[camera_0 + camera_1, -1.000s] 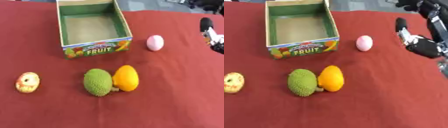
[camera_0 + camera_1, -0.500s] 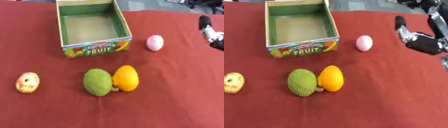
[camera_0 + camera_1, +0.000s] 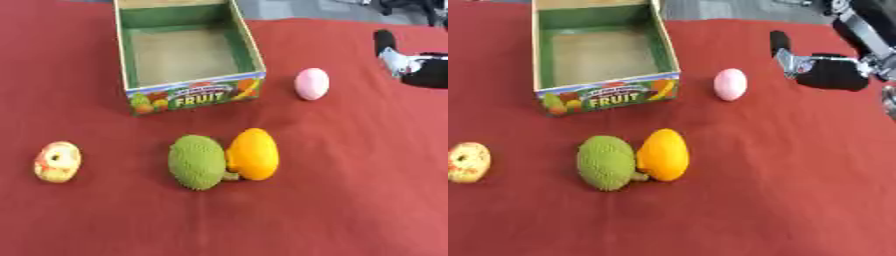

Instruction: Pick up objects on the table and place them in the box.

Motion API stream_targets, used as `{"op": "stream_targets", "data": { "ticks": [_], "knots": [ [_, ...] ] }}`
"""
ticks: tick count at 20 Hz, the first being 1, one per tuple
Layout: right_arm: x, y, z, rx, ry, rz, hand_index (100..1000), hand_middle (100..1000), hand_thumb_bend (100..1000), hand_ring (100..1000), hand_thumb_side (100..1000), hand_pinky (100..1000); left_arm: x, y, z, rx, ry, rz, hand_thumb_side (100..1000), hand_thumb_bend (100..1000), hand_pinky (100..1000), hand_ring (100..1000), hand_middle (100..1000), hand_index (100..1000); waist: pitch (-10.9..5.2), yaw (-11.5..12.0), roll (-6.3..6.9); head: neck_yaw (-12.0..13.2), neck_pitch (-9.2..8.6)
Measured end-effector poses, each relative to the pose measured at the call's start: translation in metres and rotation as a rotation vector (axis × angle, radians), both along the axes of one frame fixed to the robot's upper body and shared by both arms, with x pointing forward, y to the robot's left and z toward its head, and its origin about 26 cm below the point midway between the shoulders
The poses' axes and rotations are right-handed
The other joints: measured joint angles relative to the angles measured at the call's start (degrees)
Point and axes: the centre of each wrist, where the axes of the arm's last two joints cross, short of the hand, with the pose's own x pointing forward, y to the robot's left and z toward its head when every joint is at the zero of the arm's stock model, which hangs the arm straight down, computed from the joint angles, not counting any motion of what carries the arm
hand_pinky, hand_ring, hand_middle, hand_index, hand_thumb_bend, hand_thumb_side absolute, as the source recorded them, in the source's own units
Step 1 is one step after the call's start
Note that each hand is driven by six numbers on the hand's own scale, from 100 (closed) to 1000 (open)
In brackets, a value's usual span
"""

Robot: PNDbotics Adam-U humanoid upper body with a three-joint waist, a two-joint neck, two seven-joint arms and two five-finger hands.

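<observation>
An open cardboard fruit box (image 3: 193,96) with a green inside stands at the far middle of the red cloth, nothing in it. A pink egg-shaped object (image 3: 730,84) lies just right of the box. Nearer to me, a green bumpy fruit (image 3: 197,161) and an orange fruit (image 3: 254,154) lie touching side by side. A yellow and red round piece (image 3: 57,161) lies alone at the left. My right hand (image 3: 826,73) hovers at the far right, right of the pink object and apart from it, open and holding nothing. My left hand does not show.
The red cloth (image 3: 350,190) covers the whole table. A grey floor strip (image 3: 710,9) runs beyond the far edge. My right forearm (image 3: 866,30) comes in from the upper right corner.
My right hand has shifted a little to the left, toward the pink object. The box and the fruits lie where they were.
</observation>
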Motion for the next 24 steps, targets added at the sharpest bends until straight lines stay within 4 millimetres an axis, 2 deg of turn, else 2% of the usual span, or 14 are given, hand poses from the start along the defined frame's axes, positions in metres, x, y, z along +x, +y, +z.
{"op": "stream_targets", "data": {
  "ticks": [2,4,5,7,15,18,23,24],
  "knots": [
    [0.005,0.000,0.002,-0.008,0.044,-0.012,919,811,100,917,322,869,0.000,0.000,0.001,0.000,-0.002,-0.004,752,196,779,835,780,863,-0.01,0.2,-0.02,-0.2,0.01],
    [0.011,-0.001,0.004,-0.010,0.086,-0.018,920,814,100,923,236,876,0.001,-0.001,0.002,0.000,-0.002,-0.007,752,197,779,835,781,863,-0.01,0.5,-0.02,-0.4,0.02],
    [0.015,-0.002,0.005,-0.011,0.106,-0.021,921,817,100,927,155,881,0.001,-0.001,0.002,0.001,-0.001,-0.009,753,196,779,835,781,863,-0.01,0.5,-0.02,-0.5,0.02],
    [0.023,-0.004,0.008,-0.024,0.159,-0.031,921,821,100,931,100,886,0.001,-0.002,0.002,0.002,0.002,-0.016,754,195,779,835,781,863,-0.01,0.8,-0.02,-0.6,0.03],
    [0.050,-0.019,0.019,-0.082,0.343,-0.077,924,829,100,940,102,899,0.002,-0.004,0.002,0.003,0.014,-0.034,756,194,779,836,781,863,-0.17,1.0,-0.02,-1.0,0.44],
    [0.060,-0.022,0.014,-0.096,0.384,-0.099,925,830,109,943,107,903,0.002,-0.004,0.003,0.004,0.016,-0.038,758,192,779,836,781,863,-0.26,1.1,-0.02,-1.0,0.46],
    [0.072,-0.023,0.002,-0.137,0.449,-0.113,929,830,186,945,100,912,0.002,-0.005,0.003,0.001,0.021,-0.044,761,190,778,837,782,863,-0.33,1.4,-0.02,-1.0,0.46],
    [0.073,-0.022,0.000,-0.151,0.457,-0.113,931,831,207,944,132,912,0.003,-0.006,0.003,0.001,0.022,-0.047,761,189,778,837,782,863,-0.33,1.4,-0.02,-1.0,0.46]
  ]
}}
